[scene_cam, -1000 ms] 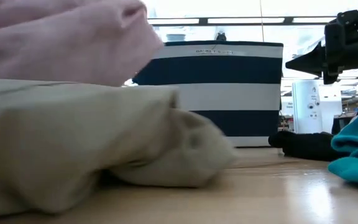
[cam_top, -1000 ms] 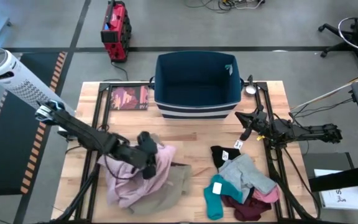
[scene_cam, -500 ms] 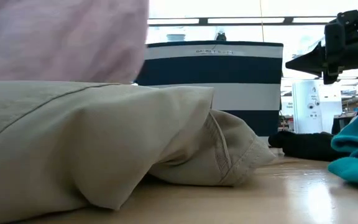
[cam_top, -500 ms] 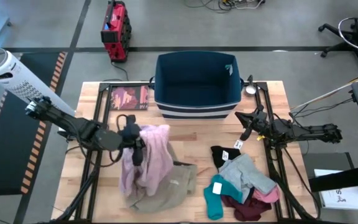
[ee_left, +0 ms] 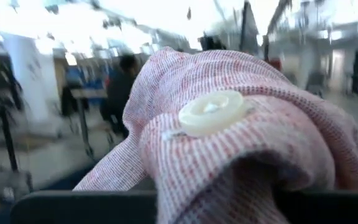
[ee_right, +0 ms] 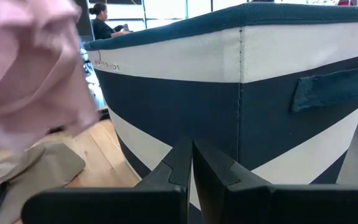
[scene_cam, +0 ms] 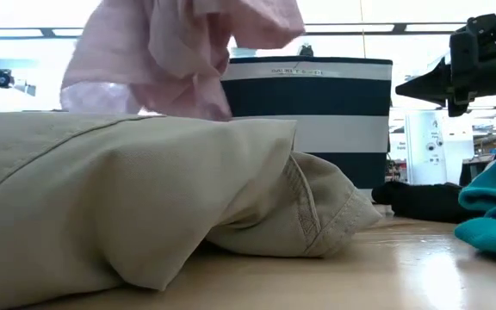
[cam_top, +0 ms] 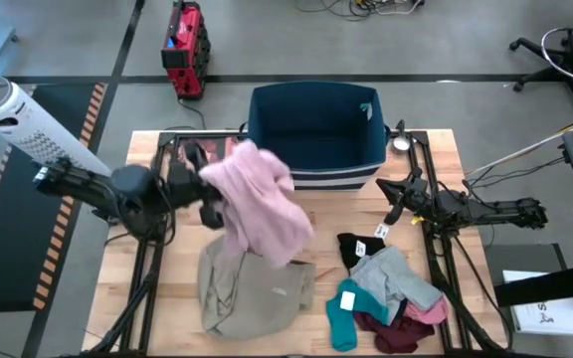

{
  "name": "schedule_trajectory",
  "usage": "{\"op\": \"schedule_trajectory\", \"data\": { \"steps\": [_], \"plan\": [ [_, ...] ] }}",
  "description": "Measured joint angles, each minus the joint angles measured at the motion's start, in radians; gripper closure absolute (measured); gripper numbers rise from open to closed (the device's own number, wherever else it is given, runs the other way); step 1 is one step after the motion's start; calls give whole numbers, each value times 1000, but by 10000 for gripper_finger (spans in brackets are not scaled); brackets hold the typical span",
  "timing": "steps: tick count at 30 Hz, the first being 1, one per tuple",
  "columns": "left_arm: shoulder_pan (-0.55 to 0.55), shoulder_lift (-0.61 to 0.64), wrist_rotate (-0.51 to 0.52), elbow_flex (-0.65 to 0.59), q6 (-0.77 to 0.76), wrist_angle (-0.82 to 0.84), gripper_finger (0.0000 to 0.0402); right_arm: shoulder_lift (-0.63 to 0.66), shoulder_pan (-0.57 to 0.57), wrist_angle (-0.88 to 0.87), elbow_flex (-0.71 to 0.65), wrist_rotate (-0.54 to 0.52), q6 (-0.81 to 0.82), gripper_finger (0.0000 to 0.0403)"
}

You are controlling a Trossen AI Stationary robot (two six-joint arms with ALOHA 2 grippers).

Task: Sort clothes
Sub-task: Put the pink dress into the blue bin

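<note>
Currently left gripper (cam_top: 210, 189) is clamped on the pale pink garment (cam_top: 259, 204), which hangs limp beneath it beside the bin (cam_top: 314, 134); light, floppy fabric, best pinched at a bunched fold.

No legible text anywhere. Bin (scene_cam: 317, 120) has a small printed line on its top white stripe, low view, too small to read; same line seen in right wrist view, too blurred. Tags on black piece (cam_top: 359, 248) and teal piece (cam_top: 345, 303): white, no readable print. Booklet (cam_top: 204, 157) on bench: cover print unreadable.
</note>
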State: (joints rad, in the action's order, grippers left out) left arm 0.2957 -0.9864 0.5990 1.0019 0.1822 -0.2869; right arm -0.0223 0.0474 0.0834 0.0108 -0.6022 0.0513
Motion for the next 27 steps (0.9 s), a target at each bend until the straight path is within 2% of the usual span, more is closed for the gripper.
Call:
{"op": "schedule_trajectory", "data": {
  "steps": [3, 8, 11, 19, 27],
  "plan": [
    [-65, 5, -68, 5, 55, -89, 369, 0, 0, 0, 0, 0, 0, 403],
    [-209, -50, -227, 139, 63, -55, 369, 0, 0, 0, 0, 0, 0, 403],
    [-296, -131, -341, 291, 54, 31, 369, 0, 0, 0, 0, 0, 0, 403],
    [-506, -425, -539, 781, 68, 286, 369, 0, 0, 0, 0, 0, 0, 403],
    [-714, -725, -750, 1184, 27, 433, 369, 0, 0, 0, 0, 0, 0, 403]
  ]
}}
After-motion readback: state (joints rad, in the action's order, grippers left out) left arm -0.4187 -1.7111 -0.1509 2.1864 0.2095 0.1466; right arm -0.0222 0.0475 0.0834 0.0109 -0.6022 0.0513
